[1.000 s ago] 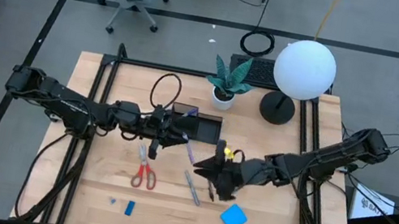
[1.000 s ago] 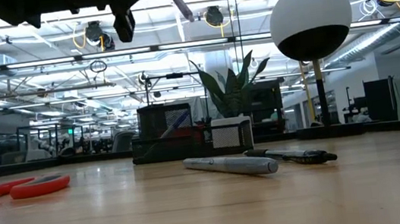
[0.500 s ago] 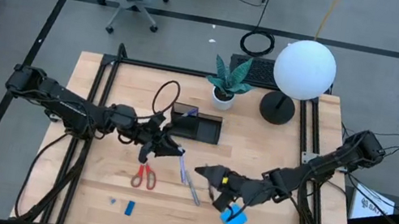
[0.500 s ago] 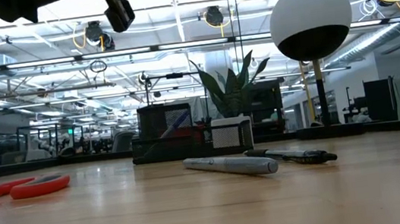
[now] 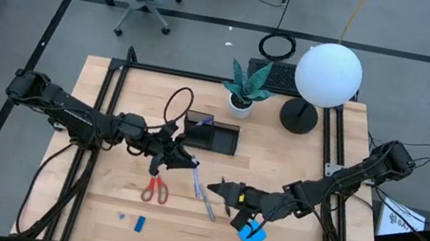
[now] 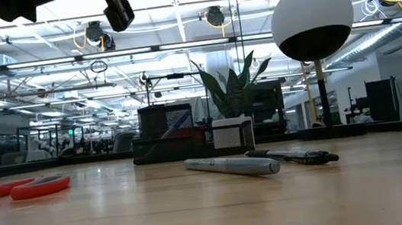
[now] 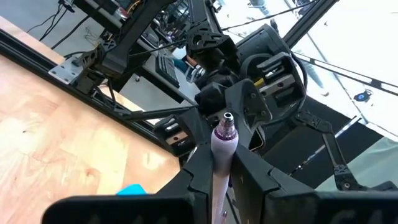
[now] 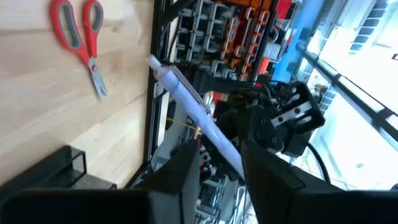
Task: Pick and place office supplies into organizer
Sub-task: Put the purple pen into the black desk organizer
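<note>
Gripping a slim, pale pen (image 7: 222,155) between its dark fingers, the left gripper (image 5: 181,161) hangs above the middle of the wooden table (image 5: 298,153), just in front of the organizer (image 5: 212,134). The pen's rounded metal tip pokes out past the fingertips in the left wrist view. The right gripper (image 5: 229,193) sits to the right of it, above the table's front half, and holds its empty jaws open by the same pale pen (image 8: 193,112).

The organizer is a low black mesh tray, rectangular, with one taller section; it stands near the table's far middle, just in front of a small white pot (image 5: 240,102) holding a spiky green plant. In the low view a blue pen (image 6: 175,125) leans inside its taller part.

Flat on the smooth pale boards lie the scissors (image 5: 155,184), with red plastic loops and thin steel blades, to the left of centre. A grey, round-barrelled pen (image 5: 207,201) lies aslant beside them, under the left gripper's reach. A black pen (image 6: 295,155) lies just behind it in the low view. The bright blue square pad (image 5: 252,234) rests at the front right, touching or just beside the right arm. A small blue rectangular eraser (image 5: 140,223) lies near the front edge, well apart from the pad.

A white globe lamp (image 5: 328,74) on a dark round base stands at the far right.
</note>
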{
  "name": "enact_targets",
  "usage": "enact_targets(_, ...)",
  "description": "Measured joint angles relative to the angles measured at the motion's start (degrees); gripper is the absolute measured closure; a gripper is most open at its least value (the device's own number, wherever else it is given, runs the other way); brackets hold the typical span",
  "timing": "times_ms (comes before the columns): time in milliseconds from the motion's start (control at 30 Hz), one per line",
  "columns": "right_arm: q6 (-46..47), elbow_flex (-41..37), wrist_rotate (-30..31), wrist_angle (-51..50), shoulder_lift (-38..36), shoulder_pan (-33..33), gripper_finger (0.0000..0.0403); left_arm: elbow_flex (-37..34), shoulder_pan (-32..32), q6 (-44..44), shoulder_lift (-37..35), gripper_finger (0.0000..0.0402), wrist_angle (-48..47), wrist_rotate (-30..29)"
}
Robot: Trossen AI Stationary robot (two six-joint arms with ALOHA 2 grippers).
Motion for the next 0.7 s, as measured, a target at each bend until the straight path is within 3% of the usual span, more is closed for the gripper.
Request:
enact_targets(333, -0.13, 0.00, -7.18, 1.19, 0.00, -1.99, 0.0208, 0.00, -0.26, -0.87, 0.00, 0.0361, 0.50, -0.59)
enact_targets(700, -0.68, 0.00, -13.21, 2.70, 0.22, -5.14, 0.0205, 0.00, -0.58, -0.62, 0.00, 0.0361, 2.64, -1.01)
